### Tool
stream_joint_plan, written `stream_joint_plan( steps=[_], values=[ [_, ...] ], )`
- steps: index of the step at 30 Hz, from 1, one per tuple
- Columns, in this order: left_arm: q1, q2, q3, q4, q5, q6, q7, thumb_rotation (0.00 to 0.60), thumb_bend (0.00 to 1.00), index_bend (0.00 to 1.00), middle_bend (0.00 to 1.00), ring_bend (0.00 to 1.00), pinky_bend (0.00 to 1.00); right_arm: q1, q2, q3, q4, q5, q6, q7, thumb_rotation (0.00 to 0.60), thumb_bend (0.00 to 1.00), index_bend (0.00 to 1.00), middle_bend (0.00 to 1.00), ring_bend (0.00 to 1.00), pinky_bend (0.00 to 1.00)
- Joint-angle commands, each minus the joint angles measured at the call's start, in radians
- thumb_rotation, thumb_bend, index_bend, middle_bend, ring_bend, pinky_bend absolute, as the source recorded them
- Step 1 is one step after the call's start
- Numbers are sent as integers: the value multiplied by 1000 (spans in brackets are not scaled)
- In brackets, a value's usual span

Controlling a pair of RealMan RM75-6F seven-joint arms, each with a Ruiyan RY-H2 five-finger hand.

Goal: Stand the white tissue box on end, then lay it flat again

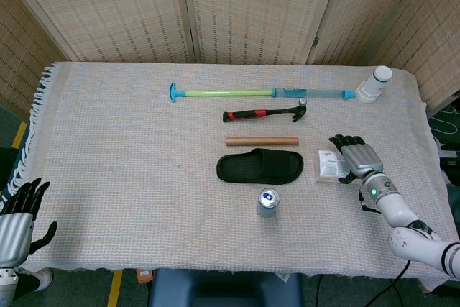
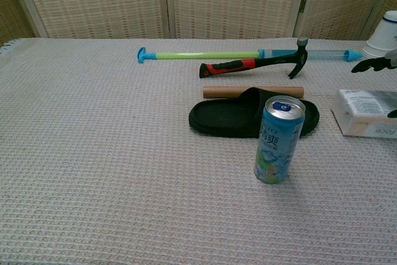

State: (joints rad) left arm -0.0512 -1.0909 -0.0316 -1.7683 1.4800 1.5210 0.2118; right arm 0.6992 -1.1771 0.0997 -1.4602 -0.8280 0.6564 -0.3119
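The white tissue box point(image 1: 327, 165) lies flat on the cloth to the right of the slipper, and shows again at the right edge of the chest view point(image 2: 363, 113). My right hand point(image 1: 356, 157) is over the box's right half with its fingers spread and nothing held; its dark fingertips point(image 2: 374, 64) poke in above the box in the chest view. Whether the palm touches the box cannot be told. My left hand point(image 1: 16, 221) hangs off the table's front left corner, fingers apart and empty.
A black slipper point(image 1: 260, 166) lies left of the box, with a drink can point(image 1: 268, 203) standing in front of it. Behind are a wooden rod point(image 1: 261, 141), a hammer point(image 1: 266, 113), a green-blue stick point(image 1: 259, 93) and stacked paper cups point(image 1: 374, 84).
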Motion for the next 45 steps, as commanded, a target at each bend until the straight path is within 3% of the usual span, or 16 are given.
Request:
stream_joint_plan(
  steps=[1,13,31,39,43,45],
  values=[
    [0,-1,0,1,0,-1,1,600,345,70,0,0,155,8,-6,-11,5,16,0,-7,600,168,0,3,0,0],
    [-1,-1,-4,10,7,5,-11,600,345,71,0,0,155,45,-67,-34,63,34,-22,5,600,168,12,41,0,0],
    [2,-6,-6,17,16,14,-19,600,346,71,0,0,154,73,-87,-66,68,78,6,-19,600,168,197,195,5,0],
    [2,-6,-6,17,17,15,-17,600,345,72,0,0,155,58,-106,-65,81,43,52,-6,600,168,358,329,111,0],
    [3,-7,-5,18,17,14,-15,600,345,73,0,0,155,19,-107,-29,78,-42,83,107,600,168,383,357,145,0],
    [3,-7,-5,18,18,15,-15,600,345,73,0,0,155,-27,-97,15,64,-142,104,279,600,168,384,372,171,0]
  ],
)
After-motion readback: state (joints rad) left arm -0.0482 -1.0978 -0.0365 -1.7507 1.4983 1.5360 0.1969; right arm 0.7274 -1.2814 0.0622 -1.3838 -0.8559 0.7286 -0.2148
